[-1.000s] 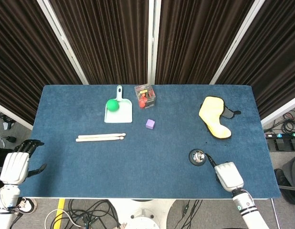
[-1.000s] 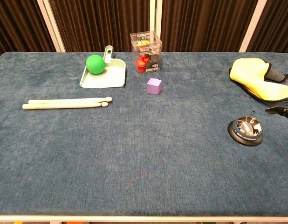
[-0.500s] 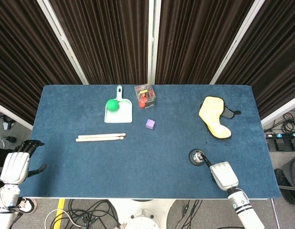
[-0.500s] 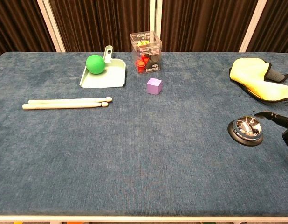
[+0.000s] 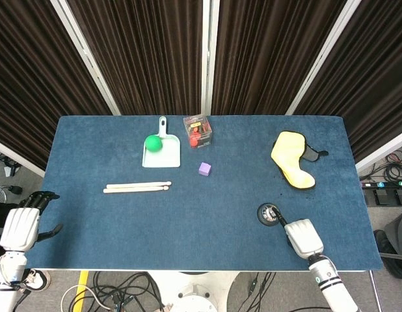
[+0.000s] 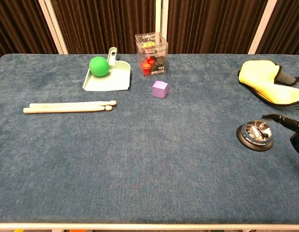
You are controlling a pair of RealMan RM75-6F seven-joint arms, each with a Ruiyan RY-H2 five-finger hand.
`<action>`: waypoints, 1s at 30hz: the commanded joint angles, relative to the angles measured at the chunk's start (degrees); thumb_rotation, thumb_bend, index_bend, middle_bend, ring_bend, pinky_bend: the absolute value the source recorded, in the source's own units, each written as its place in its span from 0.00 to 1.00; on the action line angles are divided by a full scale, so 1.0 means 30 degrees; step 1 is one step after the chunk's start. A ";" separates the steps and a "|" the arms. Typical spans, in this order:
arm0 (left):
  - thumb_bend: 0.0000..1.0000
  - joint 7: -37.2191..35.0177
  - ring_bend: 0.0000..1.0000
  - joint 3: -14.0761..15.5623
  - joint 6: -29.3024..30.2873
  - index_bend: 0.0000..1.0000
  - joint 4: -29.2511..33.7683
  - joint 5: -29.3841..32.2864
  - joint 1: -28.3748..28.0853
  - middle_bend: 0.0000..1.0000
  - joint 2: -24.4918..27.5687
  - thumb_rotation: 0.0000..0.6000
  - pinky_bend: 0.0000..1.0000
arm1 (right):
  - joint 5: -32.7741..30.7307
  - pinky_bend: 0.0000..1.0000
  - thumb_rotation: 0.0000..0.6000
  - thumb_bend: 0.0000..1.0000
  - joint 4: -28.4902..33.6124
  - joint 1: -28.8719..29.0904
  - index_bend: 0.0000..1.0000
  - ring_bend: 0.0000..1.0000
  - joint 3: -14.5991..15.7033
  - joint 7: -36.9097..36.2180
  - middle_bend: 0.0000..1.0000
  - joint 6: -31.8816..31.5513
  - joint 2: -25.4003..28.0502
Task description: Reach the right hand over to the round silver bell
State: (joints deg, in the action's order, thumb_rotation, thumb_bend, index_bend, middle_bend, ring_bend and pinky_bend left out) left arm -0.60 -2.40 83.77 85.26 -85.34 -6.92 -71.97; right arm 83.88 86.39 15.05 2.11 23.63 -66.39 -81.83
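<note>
The round silver bell (image 5: 268,213) on its black base sits near the front right of the blue table (image 5: 123,214); the chest view shows the bell (image 6: 255,133) too. My right hand (image 5: 300,236) lies just right of and nearer than the bell, one dark fingertip reaching its rim. In the chest view only the right hand's fingertips (image 6: 280,119) show at the frame's right edge, beside the bell. It holds nothing. My left hand (image 5: 22,224) hangs off the table's left front corner, fingers spread, empty.
A yellow cloth (image 5: 292,158) lies at the back right. A purple cube (image 5: 204,169), a clear box of small pieces (image 5: 198,129), a pale dustpan (image 5: 166,153) with a green ball (image 5: 153,143), and two wooden drumsticks (image 5: 137,187) occupy the middle and left.
My right hand has slid left and slightly nearer, its fingertips closing on the bell's right side. The left hand has not moved.
</note>
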 commanded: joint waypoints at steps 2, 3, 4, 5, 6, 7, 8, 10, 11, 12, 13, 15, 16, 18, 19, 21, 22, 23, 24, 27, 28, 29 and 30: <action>0.16 -0.0007 0.17 -0.0007 0.0017 0.29 0.0000 0.0009 0.0013 0.23 0.0010 1.00 0.32 | -0.0038 0.63 1.00 1.00 -0.0196 0.0047 0.00 0.82 0.0032 -0.0037 0.89 0.0114 -0.0099; 0.16 -0.0013 0.17 -0.0007 0.0025 0.29 0.0000 0.0012 0.0021 0.23 0.0017 1.00 0.32 | -0.0128 0.63 1.00 1.00 -0.0250 0.0059 0.00 0.82 0.0074 0.0038 0.89 0.0235 -0.0135; 0.16 -0.0016 0.17 -0.0003 0.0031 0.29 -0.0002 0.0015 0.0030 0.23 0.0024 1.00 0.32 | -0.0237 0.63 1.00 1.00 -0.0299 0.0073 0.00 0.82 0.0123 0.0128 0.89 0.0382 -0.0166; 0.16 -0.0027 0.17 0.0003 0.0038 0.29 -0.0006 0.0019 0.0043 0.23 0.0033 1.00 0.32 | -0.0405 0.63 1.00 1.00 -0.0341 0.0095 0.00 0.82 0.0190 0.0263 0.89 0.0601 -0.0197; 0.16 -0.0031 0.17 0.0000 0.0033 0.29 -0.0006 0.0027 0.0043 0.23 0.0033 1.00 0.32 | -0.0525 0.63 1.00 1.00 -0.0363 0.0097 0.00 0.82 0.0243 0.0361 0.89 0.0737 -0.0222; 0.16 -0.0040 0.17 0.0000 0.0027 0.29 -0.0011 0.0042 0.0050 0.23 0.0035 1.00 0.32 | -0.0675 0.63 1.00 1.00 -0.0383 0.0086 0.00 0.82 0.0305 0.0500 0.89 0.0871 -0.0255; 0.16 -0.0046 0.17 0.0001 0.0022 0.29 -0.0016 0.0047 0.0052 0.23 0.0035 1.00 0.32 | -0.0752 0.63 1.00 1.00 -0.0375 0.0077 0.00 0.82 0.0328 0.0580 0.89 0.0913 -0.0266; 0.16 -0.0049 0.17 0.0004 0.0015 0.29 -0.0022 0.0041 0.0050 0.23 0.0033 1.00 0.32 | -0.0811 0.63 1.00 1.00 -0.0314 0.0060 0.00 0.82 0.0332 0.0664 0.89 0.0880 -0.0259; 0.16 -0.0045 0.17 0.0006 0.0016 0.29 -0.0016 0.0025 0.0046 0.23 0.0033 1.00 0.32 | -0.0777 0.63 1.00 1.00 -0.0246 0.0047 0.00 0.82 0.0304 0.0636 0.89 0.0767 -0.0235; 0.16 -0.0036 0.17 0.0006 0.0024 0.29 -0.0008 0.0009 0.0042 0.23 0.0031 1.00 0.32 | -0.0704 0.63 1.00 1.00 -0.0186 0.0033 0.00 0.82 0.0271 0.0567 0.89 0.0631 -0.0209; 0.16 -0.0014 0.17 0.0001 0.0036 0.29 0.0006 -0.0011 0.0036 0.23 0.0025 1.00 0.32 | -0.0541 0.63 1.00 1.00 -0.0124 0.0012 0.00 0.82 0.0213 0.0430 0.89 0.0382 -0.0177; 0.16 0.0006 0.17 -0.0002 0.0059 0.29 0.0033 -0.0039 0.0032 0.23 0.0027 1.00 0.32 | -0.0257 0.63 1.00 1.00 -0.0089 -0.0023 0.00 0.82 0.0128 0.0179 0.89 -0.0020 -0.0147; 0.16 0.0014 0.17 0.0001 0.0066 0.29 0.0042 -0.0053 0.0033 0.23 0.0030 1.00 0.32 | -0.0136 0.63 1.00 1.00 -0.0094 -0.0033 0.00 0.82 0.0099 0.0056 0.89 -0.0172 -0.0138; 0.16 0.0034 0.17 0.0007 0.0059 0.29 0.0049 -0.0062 0.0030 0.23 0.0030 1.00 0.32 | -0.0006 0.63 1.00 1.00 -0.0155 -0.0026 0.00 0.82 0.0091 -0.0093 0.89 -0.0287 -0.0120; 0.16 0.0039 0.17 0.0010 0.0052 0.29 0.0051 -0.0060 0.0029 0.23 0.0028 1.00 0.32 | -0.0037 0.63 1.00 1.00 -0.0195 -0.0017 0.00 0.82 0.0113 -0.0074 0.89 -0.0229 -0.0117; 0.16 0.0048 0.17 0.0020 0.0046 0.29 0.0050 -0.0055 0.0037 0.23 0.0030 1.00 0.32 | -0.0282 0.63 1.00 1.00 -0.0280 0.0011 0.00 0.82 0.0196 0.0072 0.89 0.0091 -0.0133; 0.16 0.0046 0.17 0.0024 0.0045 0.29 0.0048 -0.0052 0.0043 0.23 0.0033 1.00 0.32 | -0.0421 0.63 1.00 1.00 -0.0316 0.0023 0.00 0.82 0.0237 0.0146 0.89 0.0261 -0.0152; 0.16 0.0038 0.17 0.0029 0.0047 0.29 0.0041 -0.0044 0.0053 0.23 0.0036 1.00 0.32 | -0.0611 0.63 1.00 1.00 -0.0371 0.0025 0.00 0.82 0.0319 0.0279 0.89 0.0494 -0.0183; 0.16 0.0024 0.17 0.0031 0.0045 0.29 0.0034 -0.0030 0.0062 0.23 0.0040 1.00 0.32 | -0.0734 0.63 1.00 1.00 -0.0387 0.0029 0.00 0.82 0.0337 0.0381 0.89 0.0601 -0.0211; 0.16 0.0005 0.17 0.0050 0.0006 0.29 -0.0002 0.0014 0.0081 0.23 0.0041 1.00 0.32 | -0.1008 0.63 1.00 1.00 -0.0390 -0.0028 0.00 0.82 0.0367 0.0758 0.89 0.0667 -0.0313; 0.16 0.0004 0.17 0.0058 -0.0008 0.29 -0.0014 0.0023 0.0086 0.23 0.0042 1.00 0.32 | -0.1026 0.63 1.00 1.00 -0.0354 -0.0041 0.00 0.82 0.0355 0.0791 0.89 0.0625 -0.0326; 0.16 0.0006 0.17 0.0059 -0.0028 0.29 -0.0020 0.0034 0.0082 0.23 0.0041 1.00 0.32 | -0.0991 0.63 1.00 1.00 -0.0287 -0.0049 0.00 0.82 0.0316 0.0765 0.89 0.0522 -0.0316; 0.16 0.0009 0.17 0.0058 -0.0034 0.29 -0.0020 0.0036 0.0081 0.23 0.0037 1.00 0.32 | -0.0922 0.63 1.00 1.00 -0.0221 -0.0043 0.00 0.82 0.0268 0.0700 0.89 0.0412 -0.0278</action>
State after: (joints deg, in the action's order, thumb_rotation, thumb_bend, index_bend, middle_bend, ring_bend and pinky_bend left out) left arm -0.57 -2.23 83.67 85.20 -85.23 -6.68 -71.86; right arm 80.97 85.56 14.94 3.04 25.88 -64.90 -82.73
